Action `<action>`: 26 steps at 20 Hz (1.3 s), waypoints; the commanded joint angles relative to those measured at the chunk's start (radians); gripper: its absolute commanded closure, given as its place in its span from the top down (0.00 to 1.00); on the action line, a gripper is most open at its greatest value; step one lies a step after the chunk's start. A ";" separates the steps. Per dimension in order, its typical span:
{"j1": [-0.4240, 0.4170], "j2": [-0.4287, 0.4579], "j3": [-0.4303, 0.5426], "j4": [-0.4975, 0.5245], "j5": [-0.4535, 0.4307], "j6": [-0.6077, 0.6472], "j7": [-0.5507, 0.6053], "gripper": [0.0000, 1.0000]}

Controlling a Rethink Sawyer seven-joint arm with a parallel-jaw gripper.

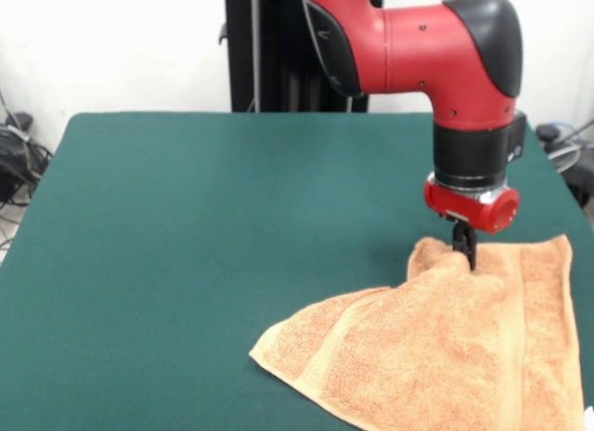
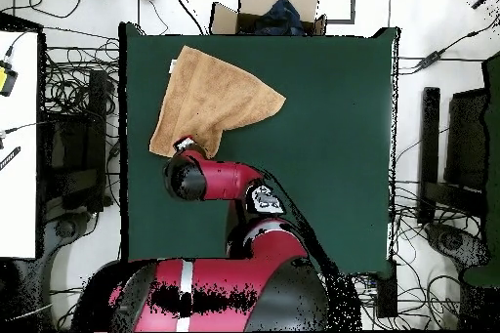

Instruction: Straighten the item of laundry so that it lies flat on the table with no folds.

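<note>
End effector (image 1: 467, 249) pinches a raised fold of the orange towel (image 1: 436, 357), which lies rumpled on the green bench (image 1: 213, 227).

Robotics lab: pedestal-mounted arm (image 1: 418, 41), green table (image 2: 332, 134), cable tangles (image 2: 73, 85), cardboard box (image 2: 269, 7).

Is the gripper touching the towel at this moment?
Touching. In the front view the gripper sinks into a raised, bunched ridge of the towel, with no gap visible between them.
</note>
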 commanded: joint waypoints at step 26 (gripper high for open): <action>-0.126 0.201 -0.162 0.127 -0.185 -0.117 0.022 0.00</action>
